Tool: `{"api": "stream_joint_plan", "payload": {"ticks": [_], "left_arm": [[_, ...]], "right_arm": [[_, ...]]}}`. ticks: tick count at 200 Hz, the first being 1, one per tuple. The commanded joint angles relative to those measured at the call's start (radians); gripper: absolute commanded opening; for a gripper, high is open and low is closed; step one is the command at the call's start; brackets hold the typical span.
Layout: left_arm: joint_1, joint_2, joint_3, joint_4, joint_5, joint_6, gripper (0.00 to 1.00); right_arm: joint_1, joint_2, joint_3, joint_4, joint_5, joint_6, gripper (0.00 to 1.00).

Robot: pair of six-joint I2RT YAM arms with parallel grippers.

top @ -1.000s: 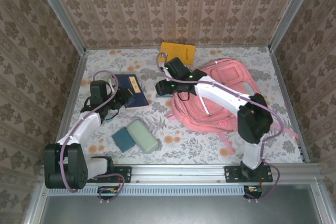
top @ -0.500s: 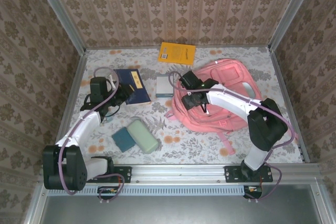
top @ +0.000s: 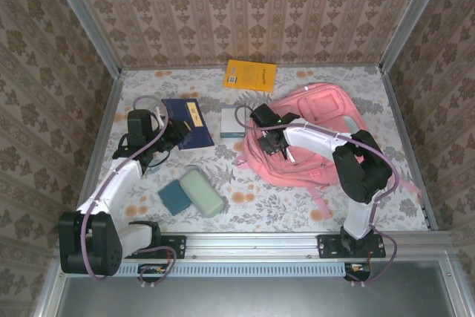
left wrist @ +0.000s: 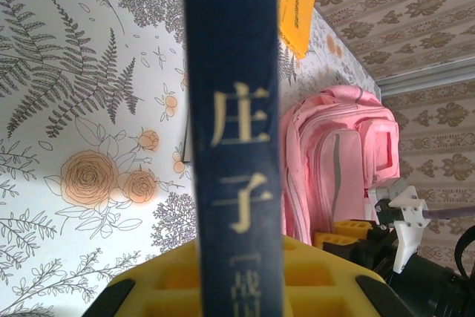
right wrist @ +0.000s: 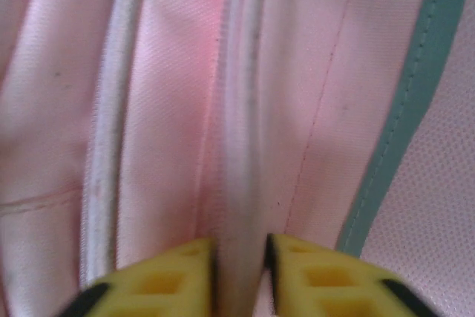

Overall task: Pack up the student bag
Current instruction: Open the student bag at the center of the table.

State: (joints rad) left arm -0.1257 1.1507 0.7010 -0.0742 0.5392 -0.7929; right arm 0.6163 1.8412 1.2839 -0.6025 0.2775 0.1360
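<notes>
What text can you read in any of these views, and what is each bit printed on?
"庄子": gold characters running down the spine of the blue book, left wrist view. More characters below them are cut off by the bottom of the frame.
Yellow book: a white label and print on the cover, too small to read.
Pink bag: no readable text.

The student bag (right wrist: 163, 94) is matt pink cloth with a fine weave, edged in smooth white piping (right wrist: 241, 109). The blue book (left wrist: 234, 50) has a matt cover. The right claw (right wrist: 241, 257) is yellow plastic.
</notes>
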Motion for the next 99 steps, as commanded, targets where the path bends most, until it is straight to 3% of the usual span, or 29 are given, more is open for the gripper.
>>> {"api": "stream_joint_plan", "payload": {"ticks": [1, 99], "left_arm": [[-0.005, -0.027, 0.031, 0.014, 0.021, -0.002, 0.0], [-0.064, 0.036, 0.077, 0.087, 0.015, -0.044, 0.0]], "right_arm": [[-0.008, -0.03, 0.034, -0.022, 0.007, 0.021, 0.0], [-0.028, -0.191, 0.296, -0.147, -0.144, 0.105, 0.0]]}}
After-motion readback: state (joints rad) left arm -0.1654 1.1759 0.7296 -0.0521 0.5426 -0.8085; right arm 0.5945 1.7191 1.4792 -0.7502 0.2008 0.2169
